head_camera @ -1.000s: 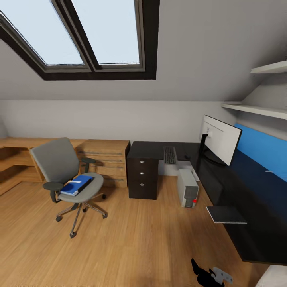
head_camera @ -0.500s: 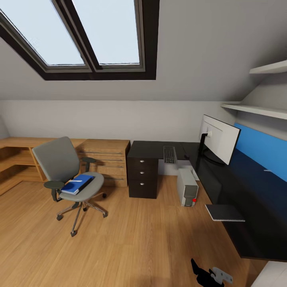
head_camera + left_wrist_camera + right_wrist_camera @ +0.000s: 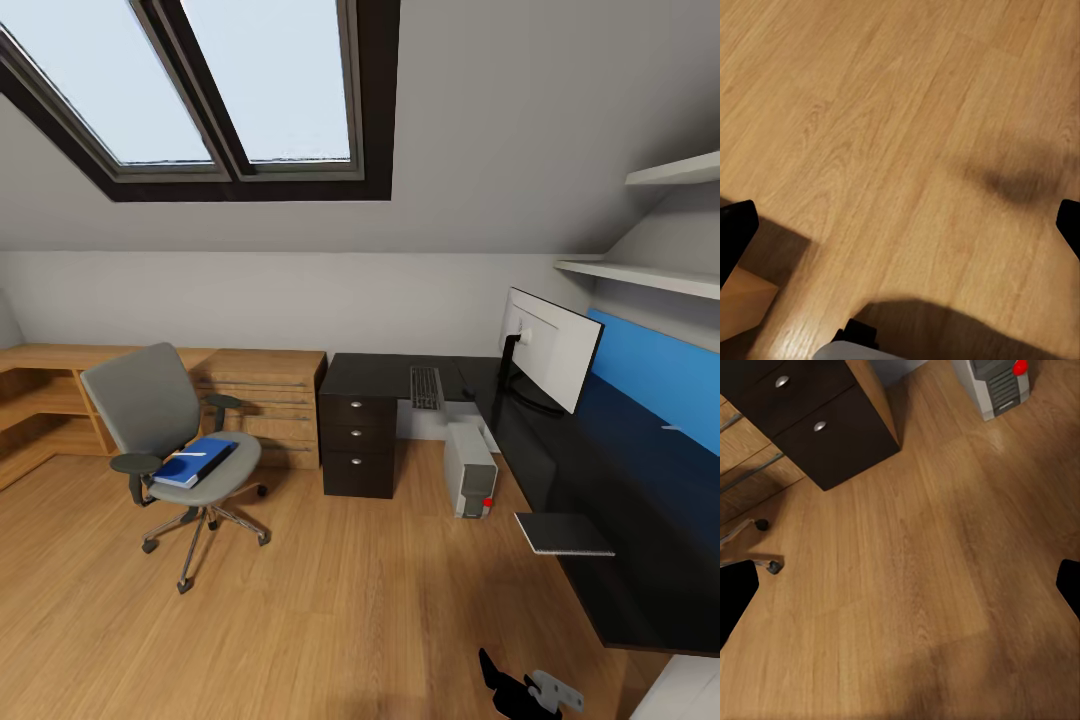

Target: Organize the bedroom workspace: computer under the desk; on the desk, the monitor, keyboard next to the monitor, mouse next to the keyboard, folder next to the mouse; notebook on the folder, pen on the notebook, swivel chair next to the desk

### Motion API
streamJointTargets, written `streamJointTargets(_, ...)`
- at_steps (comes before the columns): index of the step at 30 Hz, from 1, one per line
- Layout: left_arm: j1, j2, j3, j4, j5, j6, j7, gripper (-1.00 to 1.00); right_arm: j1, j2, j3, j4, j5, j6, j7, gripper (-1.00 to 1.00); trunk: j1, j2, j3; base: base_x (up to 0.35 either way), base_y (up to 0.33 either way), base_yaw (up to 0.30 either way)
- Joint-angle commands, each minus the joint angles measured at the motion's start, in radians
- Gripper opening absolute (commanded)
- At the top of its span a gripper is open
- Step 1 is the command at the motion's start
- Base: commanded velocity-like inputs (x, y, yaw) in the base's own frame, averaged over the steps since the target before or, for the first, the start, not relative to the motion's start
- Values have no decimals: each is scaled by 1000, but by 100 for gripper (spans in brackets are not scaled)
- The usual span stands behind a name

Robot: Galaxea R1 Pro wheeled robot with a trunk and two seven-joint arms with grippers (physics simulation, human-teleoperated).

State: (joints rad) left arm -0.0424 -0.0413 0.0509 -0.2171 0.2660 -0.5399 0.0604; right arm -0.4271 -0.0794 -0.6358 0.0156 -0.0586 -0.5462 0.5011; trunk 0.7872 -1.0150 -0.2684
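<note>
The bright blue folder [image 3: 194, 462] lies flat on the grey padded seat of the swivel chair [image 3: 165, 430] at the left of the head view, its long axis running from lower left to upper right, with a pale slim thing resting on top. The chair's back stands toward the upper left and its chrome star base rests on the oak-plank floor [image 3: 330, 590]. Right of centre, the glossy black L-shaped table [image 3: 560, 470] carries the slim dark keyboard [image 3: 426, 388], long axis pointing away from the camera, and the wide monitor [image 3: 550, 348], white back facing the viewer. The light grey boxy computer [image 3: 470, 470] stands on the floor beside the dark three-drawer unit [image 3: 357, 445]. Both wrist views show dark fingertips at opposite frame edges, so each pincer is spread wide above bare floor.
</note>
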Motion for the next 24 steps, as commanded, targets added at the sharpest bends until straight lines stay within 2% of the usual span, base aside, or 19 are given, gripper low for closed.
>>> streamJointTargets(1, -1, -2, 5, -1, -7, -2, 3, 100, -1, 0, -2, 1, -7, 0, 7, 100, 0, -1, -1, 0, 0, 0)
streamJointTargets(6, -1, -10, 3, -48, -11, 7, 6, 100, -2, 1, -2, -1, -8, 27, 6, 100, 0, -1, -1, 0, 0, 0)
streamJointTargets(12, 0, -18, 0, -121, -13, 47, 13, 100, -3, 2, -3, -8, -10, 116, 7, 100, 0, -1, -1, 0, 0, 0)
streamJointTargets(15, 0, -22, 0, -161, -14, 104, 16, 100, -5, 4, -4, -27, -12, 175, 6, 100, 0, -1, -1, 0, 0, 0)
streamJointTargets(19, 0, -29, 0, -214, -14, 216, 18, 100, -6, 5, -4, -70, -23, 266, 7, 100, 0, -1, -1, 0, 0, 0)
streamJointTargets(24, -1, -32, 0, -286, -14, 312, 19, 100, -7, 6, -5, -132, -77, 386, 9, 100, 0, -1, -1, 0, 0, 0)
